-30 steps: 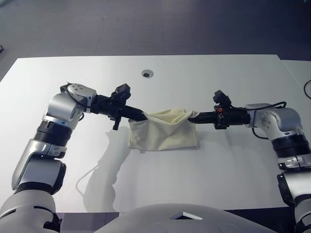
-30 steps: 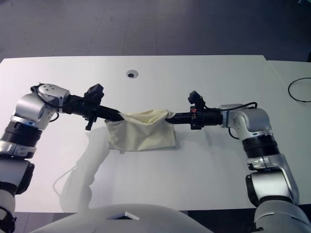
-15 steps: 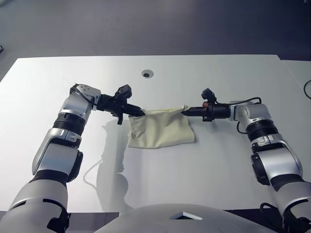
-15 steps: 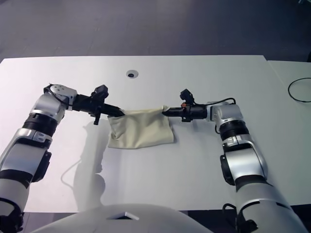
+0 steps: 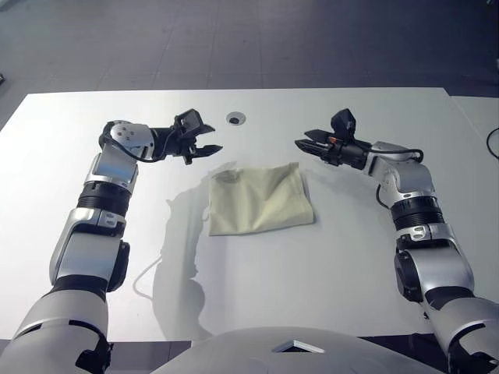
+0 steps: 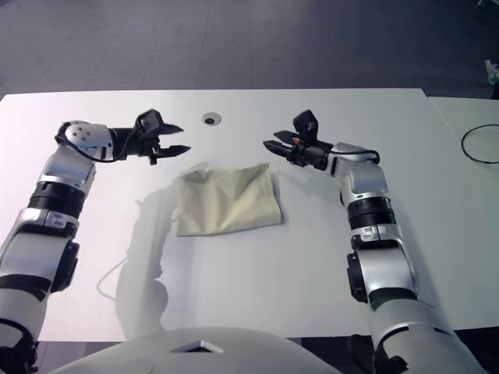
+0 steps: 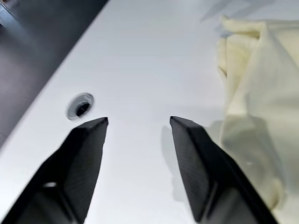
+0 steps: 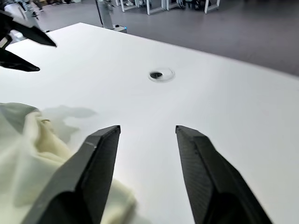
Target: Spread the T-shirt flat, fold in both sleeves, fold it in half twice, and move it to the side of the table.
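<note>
folded t-shirt [image 5: 260, 199] at frame centre of the desk [image 5: 351, 257], left tool [image 5: 212, 140] and right tool [image 5: 302, 139] both open, empty; folding seems complete, sideways move remains.

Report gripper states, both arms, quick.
Left gripper: open, jaws apart, holding nothing.
Right gripper: open, holding nothing; the T-shirt lies ungripped.

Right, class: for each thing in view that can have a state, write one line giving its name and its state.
T-shirt: folded, lying flat on the table, held by neither gripper.
Left gripper: open, empty, clear of the T-shirt.
Right gripper: open, empty, clear of the T-shirt.
</note>
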Available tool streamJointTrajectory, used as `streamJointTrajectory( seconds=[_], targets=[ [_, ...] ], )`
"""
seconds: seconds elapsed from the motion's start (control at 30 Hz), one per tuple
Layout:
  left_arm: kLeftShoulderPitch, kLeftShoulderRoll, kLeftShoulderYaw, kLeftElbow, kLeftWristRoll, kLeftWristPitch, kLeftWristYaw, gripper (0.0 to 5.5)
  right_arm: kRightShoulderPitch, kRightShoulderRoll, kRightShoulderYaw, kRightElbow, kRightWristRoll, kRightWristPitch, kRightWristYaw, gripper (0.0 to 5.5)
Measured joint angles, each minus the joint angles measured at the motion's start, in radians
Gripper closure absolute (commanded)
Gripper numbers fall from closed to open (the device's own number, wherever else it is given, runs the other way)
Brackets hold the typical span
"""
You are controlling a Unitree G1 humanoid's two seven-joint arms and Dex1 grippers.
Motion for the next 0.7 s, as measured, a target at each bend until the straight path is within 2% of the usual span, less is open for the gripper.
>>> streamJointTrajectory(
  seconds=[0.07,0.2,0.27,0.43,0.5,0.7],
  targets=[
    [0.088,-0.011,-0.001,-0.163,-0.029,0.042,0.007,1.97,0.026,0.022,0.039,-0.076,0.006,0.002,0.045,2.28],
    [0.287,-0.026,-0.023,-0.546,-0.217,0.297,-0.048,1.17,0.102,0.029,0.093,-0.198,0.08,0.102,0.186,1.52],
    [0.352,-0.006,-0.054,-0.649,-0.264,0.385,-0.093,0.84,0.136,0.006,0.114,-0.224,0.101,0.147,0.254,1.2],
    [0.362,0.0,-0.089,-0.528,-0.22,0.379,-0.097,0.11,0.14,-0.007,0.165,-0.214,0.108,0.182,0.345,0.49],
    [0.351,-0.021,-0.096,-0.438,-0.192,0.343,-0.086,0.1,0.126,0.007,0.182,-0.163,0.086,0.162,0.352,0.12],
    [0.298,-0.069,-0.089,-0.273,-0.167,0.262,-0.065,0.1,0.042,0.078,0.174,0.092,0.012,0.026,0.294,0.12]
  ],
)
